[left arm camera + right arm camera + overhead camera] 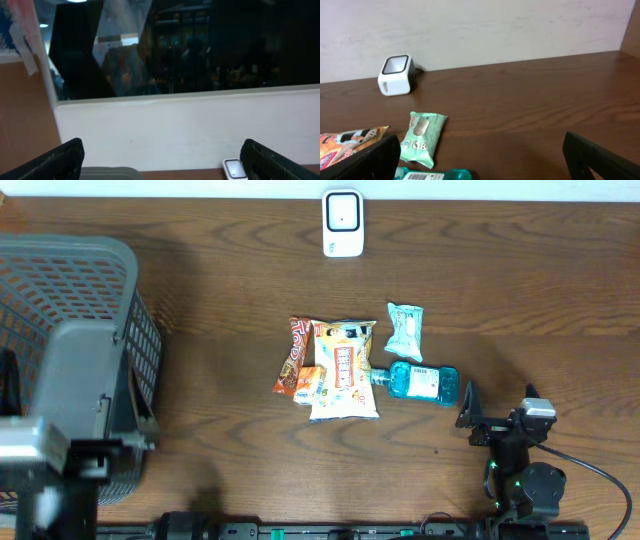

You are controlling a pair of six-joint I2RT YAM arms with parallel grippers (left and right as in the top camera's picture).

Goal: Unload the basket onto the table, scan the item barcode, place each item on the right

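Reading left gripper (162,165) and right gripper (487,160) as fully spread, nothing held. Seeing snack bags (335,370), green wipes pack (405,330) and blue mouthwash bottle (420,383) clustered mid wooden table (220,290), just left of right gripper. Spotting white barcode scanner (342,223) at far edge, well apart.

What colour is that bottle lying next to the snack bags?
The bottle is blue, clearest in the overhead view.
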